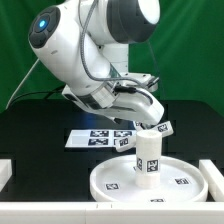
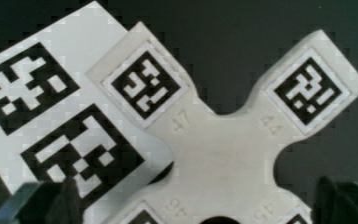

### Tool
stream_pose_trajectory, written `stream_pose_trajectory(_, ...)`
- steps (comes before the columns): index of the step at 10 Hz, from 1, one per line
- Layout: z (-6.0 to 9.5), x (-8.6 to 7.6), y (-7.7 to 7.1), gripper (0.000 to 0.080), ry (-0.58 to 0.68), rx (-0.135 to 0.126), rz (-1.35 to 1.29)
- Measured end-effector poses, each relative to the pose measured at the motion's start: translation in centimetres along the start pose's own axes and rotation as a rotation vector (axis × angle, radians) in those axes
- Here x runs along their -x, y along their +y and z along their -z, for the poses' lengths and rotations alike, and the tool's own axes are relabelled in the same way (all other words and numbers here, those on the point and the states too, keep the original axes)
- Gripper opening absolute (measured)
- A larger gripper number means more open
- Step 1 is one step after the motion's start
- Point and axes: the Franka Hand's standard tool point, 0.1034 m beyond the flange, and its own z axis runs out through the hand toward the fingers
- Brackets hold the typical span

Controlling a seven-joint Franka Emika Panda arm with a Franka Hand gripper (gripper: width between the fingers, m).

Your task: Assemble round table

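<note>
The cross-shaped base (image 2: 229, 130) lay flat on the surface, overlapping the marker board (image 2: 51, 110), just behind the round disc (image 1: 150, 180) with the leg (image 1: 148, 152) upright on it. Jaws stood released, empty. The base looked light, stiff, slick; best pinched across one arm.

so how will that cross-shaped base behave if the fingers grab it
The cross-shaped base looks like rigid white plastic, so it probably stays stiff. Being flat and thin, it seems light and unlikely to roll. Its smooth surface may slip, so gripping across one arm seems safest.
</note>
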Motion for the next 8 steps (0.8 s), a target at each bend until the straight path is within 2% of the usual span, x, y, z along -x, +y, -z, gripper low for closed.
stream_pose_trajectory(2, -1.5, 0.3, -0.9, 0.0649, 0.013, 0.024, 0.024)
stream_pose_trajectory(8, -3.0, -0.5, -0.6, 0.0649, 0.017, 0.045, -0.020)
